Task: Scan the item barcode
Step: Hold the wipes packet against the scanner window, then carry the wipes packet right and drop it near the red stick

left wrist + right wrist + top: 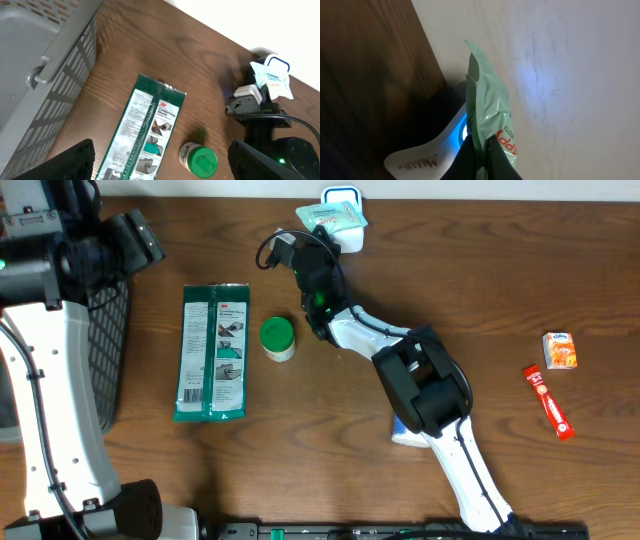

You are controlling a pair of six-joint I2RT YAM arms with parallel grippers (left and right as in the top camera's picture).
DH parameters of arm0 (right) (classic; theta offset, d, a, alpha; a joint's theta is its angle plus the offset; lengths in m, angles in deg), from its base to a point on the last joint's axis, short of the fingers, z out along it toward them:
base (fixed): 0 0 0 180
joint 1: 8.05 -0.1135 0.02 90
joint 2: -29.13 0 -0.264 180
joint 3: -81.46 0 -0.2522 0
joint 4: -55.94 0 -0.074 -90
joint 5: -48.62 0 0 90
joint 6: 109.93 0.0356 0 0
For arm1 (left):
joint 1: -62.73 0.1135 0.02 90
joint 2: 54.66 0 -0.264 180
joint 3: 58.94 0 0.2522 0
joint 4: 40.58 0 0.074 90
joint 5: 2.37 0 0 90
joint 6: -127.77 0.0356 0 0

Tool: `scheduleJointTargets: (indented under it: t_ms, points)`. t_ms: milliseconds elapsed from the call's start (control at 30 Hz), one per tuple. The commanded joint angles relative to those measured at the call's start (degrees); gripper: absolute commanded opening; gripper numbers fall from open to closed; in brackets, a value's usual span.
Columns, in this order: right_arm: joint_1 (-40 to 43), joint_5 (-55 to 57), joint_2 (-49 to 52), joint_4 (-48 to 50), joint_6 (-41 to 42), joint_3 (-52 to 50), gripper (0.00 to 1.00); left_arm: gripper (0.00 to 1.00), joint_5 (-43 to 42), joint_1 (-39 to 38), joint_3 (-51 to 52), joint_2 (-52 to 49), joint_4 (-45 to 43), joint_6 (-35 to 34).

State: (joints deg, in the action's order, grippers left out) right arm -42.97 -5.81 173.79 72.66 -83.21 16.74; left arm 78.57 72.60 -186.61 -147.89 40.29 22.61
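— Where do we have the item?
— We see the pale green packet [338, 217] at the far edge of the table [480, 300], clamped in the right gripper [318, 232]. In the right wrist view, its two dark fingers [502, 167] are pinched together on the packet's lower edge. The packet stands upright above them.
— And the scanner?
— The white scanner [417, 161] sits just behind the packet. We see its blue light glowing right beside the packet's crinkled side. Whether the two touch, we cannot tell.
— What about our left gripper?
— The left gripper [160, 155] hangs above the table with its fingers spread wide and nothing between them. Under it we see a long green 3M pack [145, 135] lying flat. A small green-lidded jar [199, 160] stands just beside the pack, not touching it. A grey basket [45, 75] stands on the pack's other side.
— Anything else on our table?
— Well off on the right arm's side we see a small orange box [560, 350] and a red sachet [549, 402]. They lie near each other but apart.
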Motion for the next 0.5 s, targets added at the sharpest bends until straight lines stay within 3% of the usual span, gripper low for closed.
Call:
scheduleJointTargets:
  t_ms: [0,333,467]
  points:
    - [-0.2,-0.4,0.9,0.0,1.7,1.2,0.01,0.85,-0.3,0.2,-0.3,-0.2,0.2,0.5]
    - [0.1,0.7,0.9,1.1,8.2,1.2,0.01,0.85,-0.3,0.2,-0.3,-0.2,0.2,0.5]
    - [0.2,7.1,0.5,12.7,13.4,1.2,0.01,0.85,-0.3,0.2,-0.3,-0.2,0.2,0.5]
